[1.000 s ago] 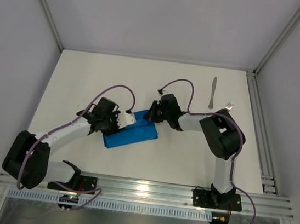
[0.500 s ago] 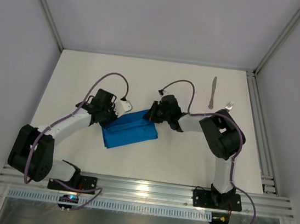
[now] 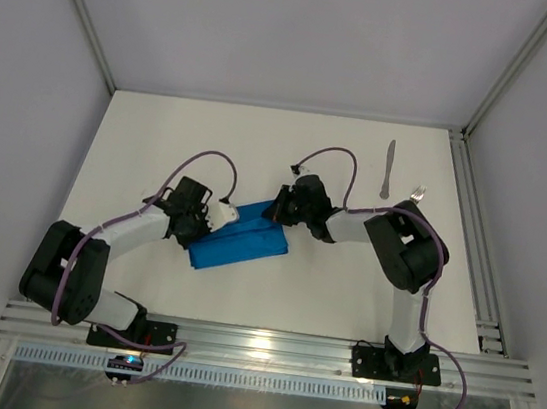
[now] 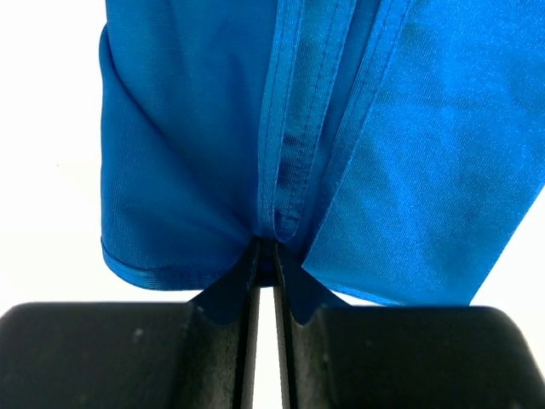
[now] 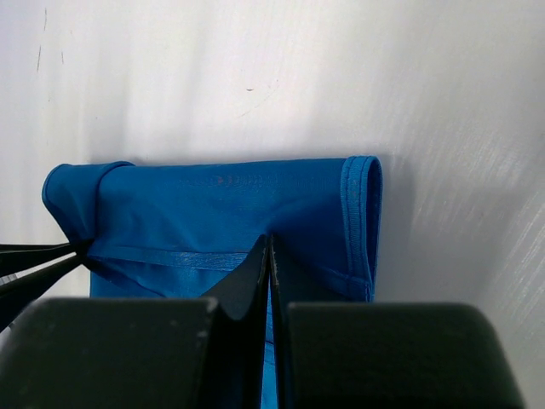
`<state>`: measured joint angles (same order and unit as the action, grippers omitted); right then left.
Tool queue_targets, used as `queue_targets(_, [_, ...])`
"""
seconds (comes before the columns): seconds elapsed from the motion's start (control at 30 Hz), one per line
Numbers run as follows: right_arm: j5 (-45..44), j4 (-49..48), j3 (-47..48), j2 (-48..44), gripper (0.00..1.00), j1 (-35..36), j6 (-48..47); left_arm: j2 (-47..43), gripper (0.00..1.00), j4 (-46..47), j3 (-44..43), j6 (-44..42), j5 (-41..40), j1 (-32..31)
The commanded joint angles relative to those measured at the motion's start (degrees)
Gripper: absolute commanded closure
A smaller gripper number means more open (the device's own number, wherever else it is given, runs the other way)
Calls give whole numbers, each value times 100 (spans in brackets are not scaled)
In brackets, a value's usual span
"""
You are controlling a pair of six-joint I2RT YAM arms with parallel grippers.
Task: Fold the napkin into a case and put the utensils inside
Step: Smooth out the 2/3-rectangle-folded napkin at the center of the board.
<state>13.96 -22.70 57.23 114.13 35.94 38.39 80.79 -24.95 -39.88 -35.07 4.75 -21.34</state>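
The bright blue napkin lies folded into a narrow band in the middle of the table. My left gripper is at its far left end, shut on several bunched hem layers. My right gripper is at the napkin's far right end, jaws shut with the tips pinching the cloth. In the right wrist view the left fingers show at the napkin's other end. The utensils lie at the far right, apart from the cloth: a silver knife and a fork.
The right arm's elbow rises just in front of the fork. A metal rail runs along the table's right edge and another along the near edge. Grey walls close in the back and sides.
My left gripper swung off the napkin's top toward its left end and closed on the bunched hem. The right arm and the utensils have not moved.
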Motion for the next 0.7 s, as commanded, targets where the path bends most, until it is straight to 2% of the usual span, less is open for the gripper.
queue_targets(0.0, [-306, 310, -151, -119, 96, 35, -60, 33, 88, 140, 191, -62, 332, 16])
queue_targets(0.07, [-297, 310, -151, -110, 96, 36, -69, -150, 86, 26, 95, -61, 639, 42])
queue_targets(0.2, [-279, 301, -160, -84, 96, 36, -69, -818, 77, -422, -221, -9, 1605, 200])
queue_targets(0.3, [-288, 301, -169, -101, 96, 27, -77, -1145, 76, -572, -520, 123, 2090, 429])
queue_targets(0.33, [-297, 301, -169, -101, 96, 27, -77, -1136, 77, -581, -599, 271, 2082, 490])
queue_targets(0.47, [-314, 310, -169, -119, 96, 36, -69, -671, 94, -389, -793, 518, 1452, 894])
queue_targets(0.67, [-315, 292, -160, -84, 96, 35, -60, 111, 95, -72, -724, 413, 879, 1053])
